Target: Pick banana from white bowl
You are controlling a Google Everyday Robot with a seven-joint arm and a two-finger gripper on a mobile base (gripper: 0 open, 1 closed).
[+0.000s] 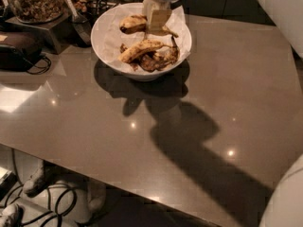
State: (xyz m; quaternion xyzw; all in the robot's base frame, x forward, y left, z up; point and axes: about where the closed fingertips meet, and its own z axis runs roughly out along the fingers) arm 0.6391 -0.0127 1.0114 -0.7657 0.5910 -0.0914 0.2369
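Note:
The white bowl stands at the back of the grey table, lined with crinkled white paper. The short plump banana, yellow with brown speckles and a dark tip, is held in my gripper over the back of the bowl. My gripper comes down from the top edge and grips the banana around its middle, covering part of it. A slimmer curved yellow banana lies in the middle of the bowl. Dark brown shrivelled bananas lie at its front right.
A clear jar of nuts stands on a dark stand at the back left. A black device with a cord is at the left edge. My white arm fills the right side. Cables lie on the floor in front of the table.

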